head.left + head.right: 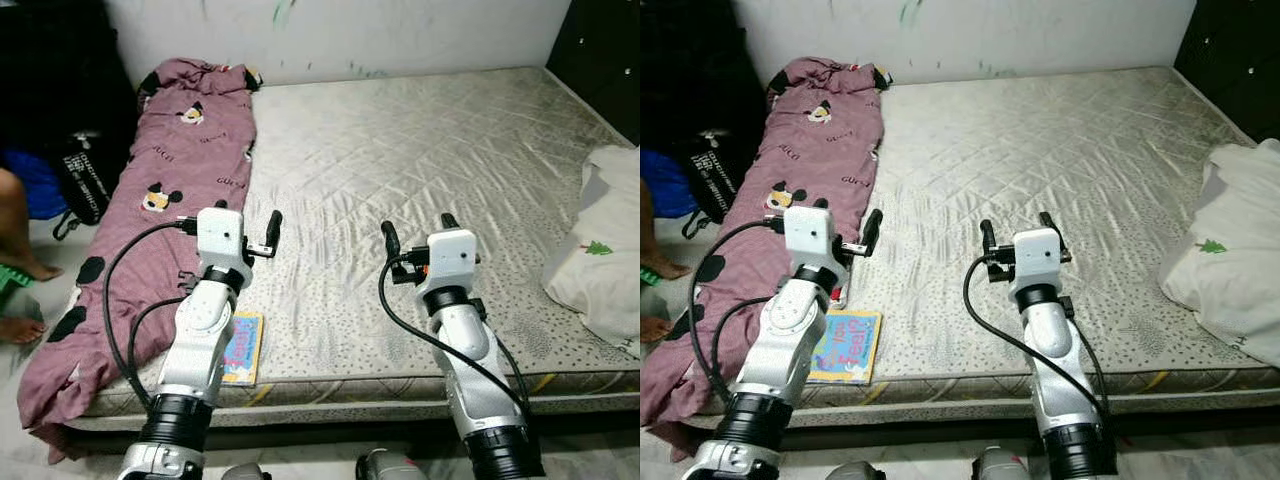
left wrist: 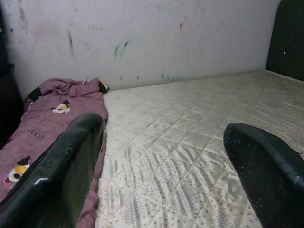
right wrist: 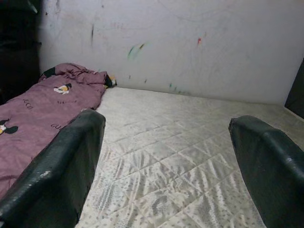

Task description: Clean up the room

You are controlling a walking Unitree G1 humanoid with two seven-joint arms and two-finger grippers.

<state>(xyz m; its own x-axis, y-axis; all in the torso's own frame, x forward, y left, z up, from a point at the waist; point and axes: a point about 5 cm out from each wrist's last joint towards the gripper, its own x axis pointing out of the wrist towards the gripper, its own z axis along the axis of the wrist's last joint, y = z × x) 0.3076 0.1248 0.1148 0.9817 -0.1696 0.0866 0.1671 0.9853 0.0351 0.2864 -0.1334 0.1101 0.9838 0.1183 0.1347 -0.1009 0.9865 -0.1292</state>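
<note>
we see the maroon blanket (image 1: 175,190) along the frame's left on the bare mattress (image 1: 420,150), a picture book (image 1: 845,347) at its near edge. our left gripper (image 1: 262,238) and right gripper (image 1: 418,232) hover wide open, empty. white bedding (image 1: 600,245) lies at far right.

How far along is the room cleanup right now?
Nothing looks tidied yet. Both claws, left claw and right claw, hover open and empty over the bare mattress. Left to do: the rumpled maroon blanket along the mattress's left side, the children's book at its front edge, and the white pillow on the right.
</note>
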